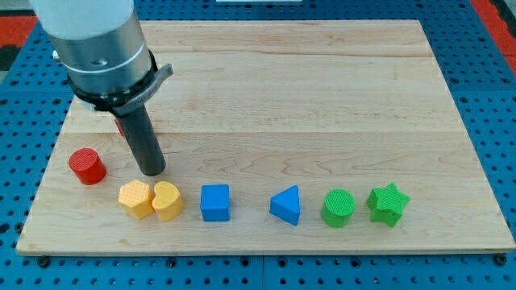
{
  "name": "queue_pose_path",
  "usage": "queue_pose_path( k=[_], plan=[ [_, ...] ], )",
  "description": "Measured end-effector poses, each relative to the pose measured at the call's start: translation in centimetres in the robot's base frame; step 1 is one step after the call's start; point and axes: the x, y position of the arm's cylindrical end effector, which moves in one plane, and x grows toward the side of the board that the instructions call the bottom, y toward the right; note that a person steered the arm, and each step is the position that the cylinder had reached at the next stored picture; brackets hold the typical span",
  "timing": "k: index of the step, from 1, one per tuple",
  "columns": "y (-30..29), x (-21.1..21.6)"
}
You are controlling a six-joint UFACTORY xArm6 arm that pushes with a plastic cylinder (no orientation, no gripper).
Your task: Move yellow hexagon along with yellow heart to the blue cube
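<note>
**Q:** Nearest the camera, what lay along the view's bottom?

**Me:** Yellow hexagon [135, 198] and yellow heart [167, 200] sat touching, hexagon on the view's left. Just to the heart's right, with a small gap, stood the blue cube [215, 202]. Further right came a blue triangle [286, 205], a green cylinder [338, 208] and a green star [388, 203]. A red cylinder [86, 166] sat apart toward the left edge of the tabletop [322, 97].

**Q:** And your fingers, open or closed?

**Me:** I had none to open or close, only a rod. My tip [152, 171] rested just behind the yellow pair, in line with the seam between them, touching neither as far as I could judge.

**Q:** How would you do the push well?

**Me:** By my reckoning the pair was nearly there. I would have gone round to the hexagon's left side, passing between it and the red cylinder, then pushed rightward through its middle, so hexagon drove heart squarely into the cube. Off-centre contact could have spun the hexagon and split the pair, and too long a push would have shoved the cube along.
</note>
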Motion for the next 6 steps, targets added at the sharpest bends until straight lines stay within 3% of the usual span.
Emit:
queue_pose_path(
  k=[2,6],
  plan=[
    [-7.2,3.1],
    [-2.0,4.9]
  ],
)
